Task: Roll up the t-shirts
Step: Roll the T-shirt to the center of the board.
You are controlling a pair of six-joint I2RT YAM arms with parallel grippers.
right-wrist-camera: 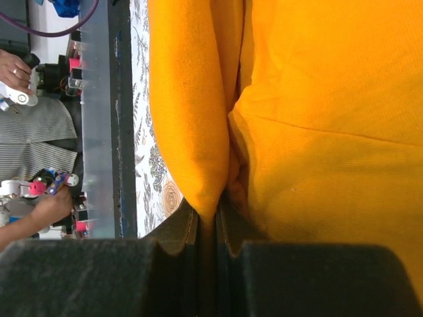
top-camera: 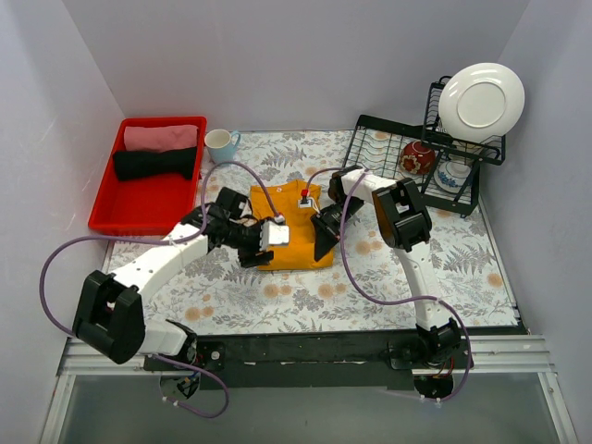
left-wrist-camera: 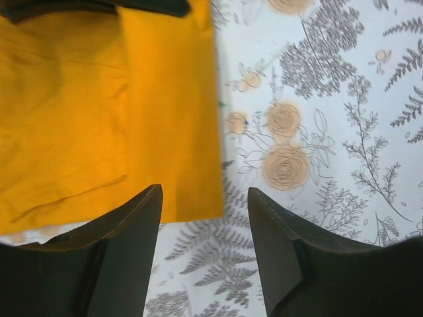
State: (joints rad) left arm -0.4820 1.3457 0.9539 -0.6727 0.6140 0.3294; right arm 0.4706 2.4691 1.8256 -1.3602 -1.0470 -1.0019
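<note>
A bright orange-yellow t-shirt [top-camera: 294, 231] lies folded into a narrow block on the floral tablecloth, between the two arms. My left gripper [top-camera: 259, 254] hovers at the shirt's near left corner. In the left wrist view that gripper [left-wrist-camera: 205, 201] is open, with only tablecloth between its fingers [left-wrist-camera: 132, 238] and the shirt's corner [left-wrist-camera: 165, 132] just ahead of them. My right gripper [top-camera: 322, 242] is at the shirt's right edge. In the right wrist view it [right-wrist-camera: 208, 214] is shut on a pinched fold of the orange cloth [right-wrist-camera: 192, 119]. A pink bundle [top-camera: 161, 137] and a black bundle [top-camera: 155, 164] lie in the red bin.
The red bin [top-camera: 106, 215] sits at the back left, with a pale blue mug [top-camera: 220, 143] beside it. A black dish rack [top-camera: 384, 148] at the back right holds a white plate [top-camera: 481, 100] and a red bowl [top-camera: 418, 159]. White walls close in three sides.
</note>
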